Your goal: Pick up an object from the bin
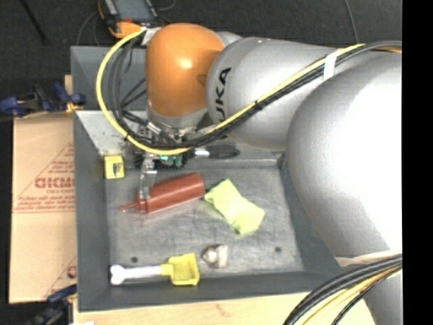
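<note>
Where the big silver arm (325, 114) comes in from the right of the frame, its rounded orange wrist cover (177, 63) sits over the upper middle of the grey metal bin (169, 239). A yellow cable (101, 87) loops round the cover's left side.

Below the cover the gripper (144, 189) hangs down into the left-centre part of the bin, with its tip at the left end of a reddish-brown tube-shaped object (172, 191). That tube lies flat on the bin floor, slightly slanted, its right end higher in the frame than its left. Its left end narrows into a thin nozzle. The gripper's metal tip touches the tube or stands just beside it near that nozzle. From this angle I cannot tell whether the gripper is spread or closed, nor whether the tube is clamped in it.

Just right of the tube, at or almost at its right end, lies a crumpled yellow-green soft piece (235, 207). At the upper left of the bin floor, left of the gripper, sits a small yellow block with a dark mark (114, 168). Along the lower edge lies a white-handled tool with a yellow head (159, 272), and just right of its head is a small shiny silver lump (216, 254).
</note>
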`<state>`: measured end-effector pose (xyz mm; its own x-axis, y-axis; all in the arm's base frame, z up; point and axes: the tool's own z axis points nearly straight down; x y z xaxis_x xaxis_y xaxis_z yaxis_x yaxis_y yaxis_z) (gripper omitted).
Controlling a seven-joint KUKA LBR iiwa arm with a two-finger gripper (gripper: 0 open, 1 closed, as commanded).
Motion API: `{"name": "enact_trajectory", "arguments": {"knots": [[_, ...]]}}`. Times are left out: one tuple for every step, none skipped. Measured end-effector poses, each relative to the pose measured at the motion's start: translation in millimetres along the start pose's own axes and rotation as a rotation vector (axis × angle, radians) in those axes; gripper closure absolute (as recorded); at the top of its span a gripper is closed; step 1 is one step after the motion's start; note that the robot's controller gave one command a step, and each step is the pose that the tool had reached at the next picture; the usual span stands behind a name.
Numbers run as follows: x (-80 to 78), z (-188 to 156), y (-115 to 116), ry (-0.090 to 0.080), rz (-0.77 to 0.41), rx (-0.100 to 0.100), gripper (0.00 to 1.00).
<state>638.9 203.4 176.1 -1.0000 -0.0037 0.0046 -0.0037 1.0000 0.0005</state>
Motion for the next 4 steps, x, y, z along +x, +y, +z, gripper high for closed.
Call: {"name": "enact_trajectory", "arguments": {"knots": [[-1.9, -5, -1, -0.008, 0.003, -0.002, 0.0], [10.8, 94, -58, -0.01, -0.076, -0.006, 1.0], [10.8, 94, -58, -0.01, -0.075, -0.006, 1.0], [18.1, -26, -64, -0.009, -0.081, 0.0, 1.0]]}}
